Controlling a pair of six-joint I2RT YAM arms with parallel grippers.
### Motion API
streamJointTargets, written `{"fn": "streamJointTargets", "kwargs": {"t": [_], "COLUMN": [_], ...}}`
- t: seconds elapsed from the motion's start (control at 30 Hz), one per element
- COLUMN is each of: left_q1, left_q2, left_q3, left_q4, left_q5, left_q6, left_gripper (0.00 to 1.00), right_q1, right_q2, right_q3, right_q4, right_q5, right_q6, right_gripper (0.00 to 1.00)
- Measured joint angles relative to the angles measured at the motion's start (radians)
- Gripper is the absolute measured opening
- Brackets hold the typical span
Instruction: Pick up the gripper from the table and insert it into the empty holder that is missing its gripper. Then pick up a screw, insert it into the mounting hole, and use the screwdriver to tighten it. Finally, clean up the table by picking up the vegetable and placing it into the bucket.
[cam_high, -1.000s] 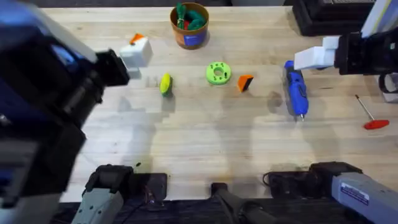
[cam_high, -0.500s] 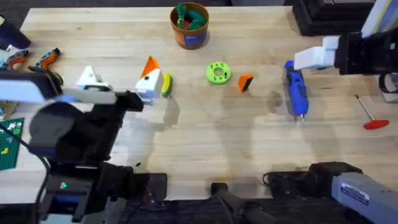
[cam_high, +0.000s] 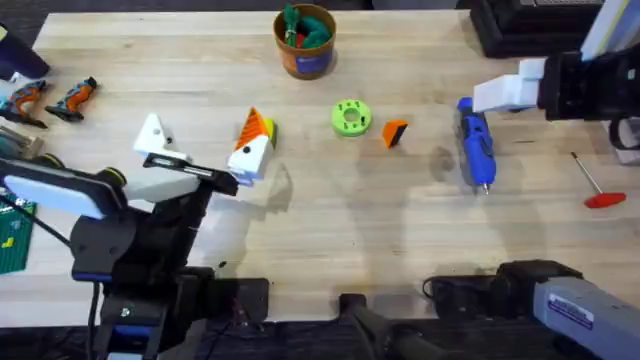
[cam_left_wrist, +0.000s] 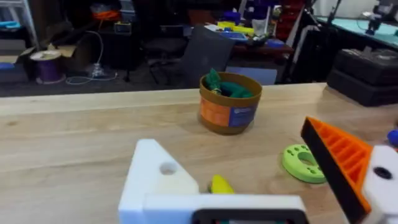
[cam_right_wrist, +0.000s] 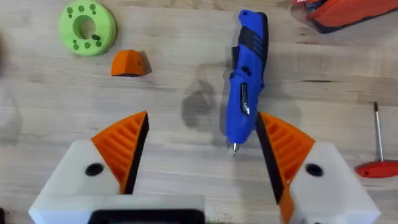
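The gripper, a small orange wedge (cam_high: 395, 132) (cam_right_wrist: 129, 63), lies on the table between the green disc and the blue screwdriver (cam_high: 476, 145) (cam_right_wrist: 247, 81). My left gripper (cam_high: 205, 140) (cam_left_wrist: 227, 143) is open. One of its fingers is the empty holder (cam_high: 155, 135) (cam_left_wrist: 155, 180), a bare white base; the other finger carries an orange tip (cam_high: 253, 128). The yellow vegetable (cam_high: 270, 131) (cam_left_wrist: 221, 185) lies beyond them, close to the tipped finger. The brown bucket (cam_high: 305, 55) (cam_left_wrist: 230, 115) stands at the far middle. My right gripper (cam_high: 500, 95) (cam_right_wrist: 202, 118) hangs open above the screwdriver's bit end.
A lime-green disc (cam_high: 351, 117) (cam_right_wrist: 87, 28) (cam_left_wrist: 305, 163) lies beside the wedge. A thin rod with a red handle (cam_high: 597, 185) (cam_right_wrist: 379, 149) rests at the right. Orange-handled tools (cam_high: 50, 98) lie at the far left, and a black case (cam_high: 520, 25) sits at the far right corner.
My left arm has dropped away from the camera, and its gripper has moved nearer and right towards the vegetable. The right arm has not moved.
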Motion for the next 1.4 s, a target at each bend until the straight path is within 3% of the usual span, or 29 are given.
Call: {"fn": "streamJointTargets", "kwargs": {"t": [0.37, 0.53, 0.87, 1.2, 1.4], "left_q1": [0.029, 0.031, 0.031, 0.031, 0.031], "left_q2": [-0.006, -0.006, -0.006, -0.005, -0.006], "left_q3": [-0.01, -0.01, -0.011, -0.01, -0.01], "left_q4": [-0.02, -0.078, -0.114, -0.147, -0.167], "left_q5": [0.08, 0.133, 0.404, 0.756, 0.904], "left_q6": [0.043, 0.056, 0.2, 0.229, 0.23], "left_gripper": [0.986, 0.986, 0.986, 0.986, 0.986], "right_q1": [0.0, 0.0, 0.0, 0.0, 0.0], "right_q2": [0.0, 0.0, 0.0, 0.0, 0.0], "right_q3": [0.0, 0.0, 0.0, 0.0, 0.0], "right_q4": [0.0, 0.0, 0.0, 0.0, 0.0], "right_q5": [0.0, 0.0, 0.0, 0.0, 0.0], "right_q6": [0.0, 0.0, 0.0, 0.0, 0.0], "right_gripper": [0.992, 0.992, 0.992, 0.99, 0.991]}}
